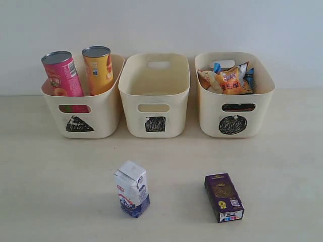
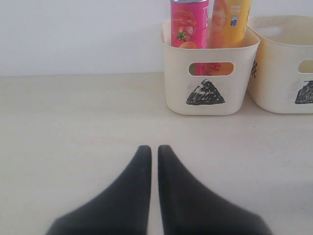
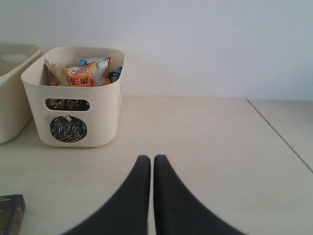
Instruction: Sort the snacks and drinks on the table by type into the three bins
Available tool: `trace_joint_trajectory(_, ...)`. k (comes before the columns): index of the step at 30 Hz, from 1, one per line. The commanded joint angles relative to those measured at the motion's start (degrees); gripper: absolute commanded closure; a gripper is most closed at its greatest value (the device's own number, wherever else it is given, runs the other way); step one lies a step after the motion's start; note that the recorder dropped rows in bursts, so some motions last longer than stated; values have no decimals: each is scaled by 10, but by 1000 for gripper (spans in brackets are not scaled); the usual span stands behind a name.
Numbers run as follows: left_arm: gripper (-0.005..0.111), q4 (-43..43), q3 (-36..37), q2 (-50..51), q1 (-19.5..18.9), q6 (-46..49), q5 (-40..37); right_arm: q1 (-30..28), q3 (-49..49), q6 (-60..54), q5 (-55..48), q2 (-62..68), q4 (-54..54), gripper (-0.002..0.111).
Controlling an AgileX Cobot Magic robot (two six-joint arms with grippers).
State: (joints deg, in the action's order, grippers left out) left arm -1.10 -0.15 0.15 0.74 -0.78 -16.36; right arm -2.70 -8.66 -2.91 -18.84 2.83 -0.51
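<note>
The triangle bin at the left holds the pink tube and the yellow-orange tube. The square bin in the middle has nothing in it. Crinkly snack bags fill the circle bin at the right. On the table in front stand the white-and-blue carton, upright, and the dark purple box, lying flat. Neither gripper shows in the exterior view. My left gripper is shut over bare table, short of the triangle bin. My right gripper is shut too, off to the side of the circle bin.
A white wall runs behind the bins. In the right wrist view a seam in the table runs diagonally, and a corner of the purple box shows at the frame's edge.
</note>
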Motion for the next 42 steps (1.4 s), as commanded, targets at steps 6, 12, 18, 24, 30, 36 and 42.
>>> trace_joint_trajectory(6,103,2,1,-1,-2,2,5,0,73,21,7,-28,-8,108)
trace_joint_trajectory(12,103,2,1,-1,-2,2,5,0,87,29,6,-28,-8,108)
trace_joint_trajectory(18,103,2,1,-1,-2,2,5,0,87,29,6,-28,-5,108)
trace_joint_trajectory(24,103,2,1,-1,-2,2,5,0,87,29,6,-28,-2,108)
trace_joint_trajectory(30,103,2,1,-1,-2,4,3,0,87,29,4,-28,-2,108)
trace_joint_trajectory(36,103,0,1,-1,-2,22,34,0,87,29,4,-28,-2,108)
trace_joint_trajectory(42,103,82,1,-1,-2,2,136,0,87,29,4,-28,-2,108)
